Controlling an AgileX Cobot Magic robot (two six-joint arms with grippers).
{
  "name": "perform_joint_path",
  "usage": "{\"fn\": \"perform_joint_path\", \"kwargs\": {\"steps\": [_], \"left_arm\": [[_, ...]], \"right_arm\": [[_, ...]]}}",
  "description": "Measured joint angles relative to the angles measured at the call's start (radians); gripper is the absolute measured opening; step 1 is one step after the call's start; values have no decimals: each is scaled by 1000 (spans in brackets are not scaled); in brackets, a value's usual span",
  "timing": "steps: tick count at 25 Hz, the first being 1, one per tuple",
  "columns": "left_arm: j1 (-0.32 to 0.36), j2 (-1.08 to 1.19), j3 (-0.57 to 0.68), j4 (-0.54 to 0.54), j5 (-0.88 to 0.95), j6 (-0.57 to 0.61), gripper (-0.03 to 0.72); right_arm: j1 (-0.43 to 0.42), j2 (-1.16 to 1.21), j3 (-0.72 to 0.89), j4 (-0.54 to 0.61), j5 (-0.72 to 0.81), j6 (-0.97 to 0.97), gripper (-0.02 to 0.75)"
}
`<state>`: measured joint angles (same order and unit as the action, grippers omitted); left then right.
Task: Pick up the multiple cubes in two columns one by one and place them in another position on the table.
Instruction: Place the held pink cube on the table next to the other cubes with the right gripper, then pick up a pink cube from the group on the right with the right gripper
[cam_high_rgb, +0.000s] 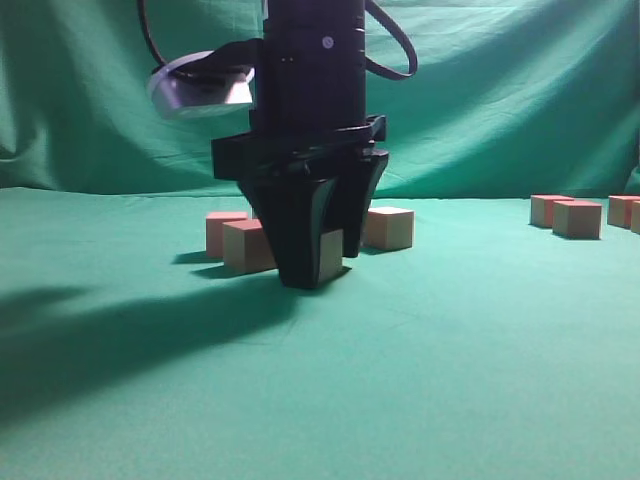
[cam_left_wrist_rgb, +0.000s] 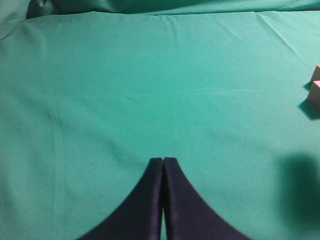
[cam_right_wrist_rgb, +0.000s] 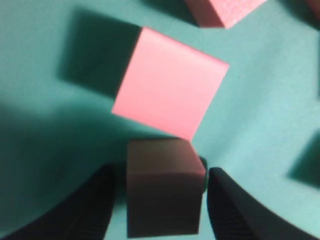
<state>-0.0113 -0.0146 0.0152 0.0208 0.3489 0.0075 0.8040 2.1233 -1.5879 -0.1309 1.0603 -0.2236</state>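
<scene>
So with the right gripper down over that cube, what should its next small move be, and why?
Probably lift straight up. The right gripper stands open, gaps either side of the cube, which sits on the table beside other cubes.

The table (cam_high_rgb: 480, 380) is covered with matt green cloth with soft creases. The cubes (cam_high_rgb: 388, 228) look like smooth wood. The right gripper (cam_high_rgb: 318, 265) is dull black plastic.

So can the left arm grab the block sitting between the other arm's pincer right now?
Probably not. The right pincer already straddles that block, its fingers on both sides, blocking the way. The left pincer is shut over bare green table, with only other blocks at the edge of its view.
</scene>
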Motion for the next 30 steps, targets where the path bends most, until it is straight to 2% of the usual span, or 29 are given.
{"fn": "perform_joint_path", "kwargs": {"steps": [1,2,3,4,5,11,18,30], "left_arm": [[0,0,0,0,0,0,0],[0,0,0,0,0,0,0],[0,0,0,0,0,0,0],[0,0,0,0,0,0,0],[0,0,0,0,0,0,0],[0,0,0,0,0,0,0],[0,0,0,0,0,0,0],[0,0,0,0,0,0,0]], "right_arm": [[0,0,0,0,0,0,459],[-1,0,0,-2,0,0,481],[-2,0,0,-2,0,0,465],[-2,0,0,-4,0,0,522],[-2,-2,0,-4,0,0,530],[-2,-31,-2,-4,11,-2,522],[-2,-148,-98,-6,153,0,522],[-10,-474,-138,-35,185,116,522]]}}
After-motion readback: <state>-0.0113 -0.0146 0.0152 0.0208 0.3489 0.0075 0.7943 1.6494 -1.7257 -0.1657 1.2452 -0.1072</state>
